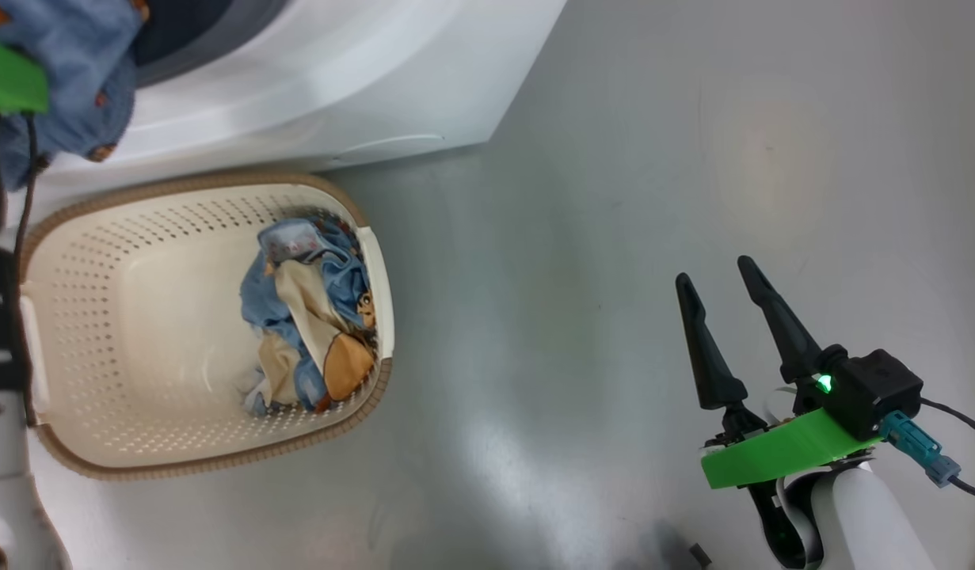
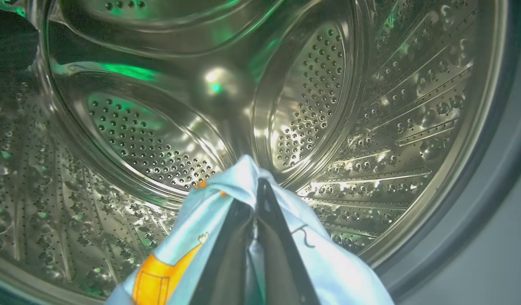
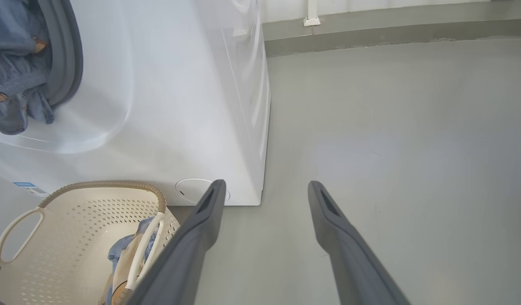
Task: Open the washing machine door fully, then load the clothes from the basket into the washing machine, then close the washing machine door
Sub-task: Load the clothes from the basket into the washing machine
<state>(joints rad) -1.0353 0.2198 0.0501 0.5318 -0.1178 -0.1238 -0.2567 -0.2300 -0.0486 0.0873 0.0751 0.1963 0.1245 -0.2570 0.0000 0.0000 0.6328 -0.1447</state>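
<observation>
Left gripper [image 2: 254, 195]: fingers pressed together, pinching a fold of a light-blue garment [image 2: 180, 250] with an orange cartoon print. Fabric bunched over the fingertips and draped down both sides of them. Beyond the fingertips was the steel perforated drum [image 2: 150, 140] of the washing machine [image 1: 337, 79]. The fingers pointed into its opening, with the dark gasket [image 2: 476, 203] curving past to the right of them. In the head view the same garment [image 1: 67, 87] hung in front of the machine's opening at the upper left, next to the left arm's green bracket [image 1: 8, 79].

Right gripper [image 1: 715, 273]: fingers spread wide, nothing between them, pointing out over the bare grey floor [image 1: 614, 198], well apart from everything else. In the right wrist view the right gripper [image 3: 266, 185] had the machine's lower right corner just past its left fingertip. A round flap [image 3: 188, 188] on the front panel was partly hidden behind that finger. The held garment [image 3: 15, 63] hung over the gasket [image 3: 65, 55] far up-left of the fingers. A blue label sticker [image 3: 25, 185] sat low on the front panel.

Basket [image 1: 99, 317]: cream, perforated, brown rim, on the floor touching or just beside the machine's front, well left of the right fingers. In the right wrist view the basket [image 3: 95, 203] was beside and below the left finger. More clothes [image 1: 313, 317], blue and cream with orange print, lay bunched against the basket wall nearest the right gripper.
</observation>
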